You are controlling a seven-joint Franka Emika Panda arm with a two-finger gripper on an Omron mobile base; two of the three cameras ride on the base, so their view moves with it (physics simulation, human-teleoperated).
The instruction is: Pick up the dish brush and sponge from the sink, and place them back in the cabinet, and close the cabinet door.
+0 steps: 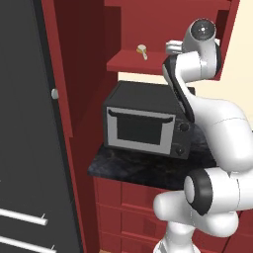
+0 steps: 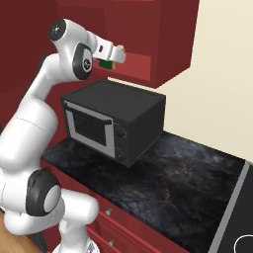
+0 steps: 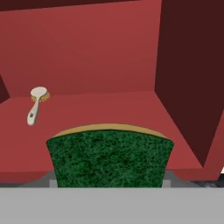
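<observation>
- Left base view: the brush (image 1: 142, 51) lies on the cabinet (image 1: 148, 63) shelf, near its back edge toward the left. The arm reaches up to the shelf's right end.
- Right base view: the gripper (image 2: 111, 58) grips the sponge (image 2: 106, 64) at the shelf's front edge, above the microwave (image 2: 113, 121).
- Hand view: the sponge (image 3: 109, 159) sits clamped between the jaws over the shelf's front edge; the brush (image 3: 36, 104) lies well apart, back-left on the shelf.

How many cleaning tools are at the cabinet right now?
2: the dish brush lies on the cabinet shelf, and the sponge is in the pincer at the shelf's front edge.
</observation>
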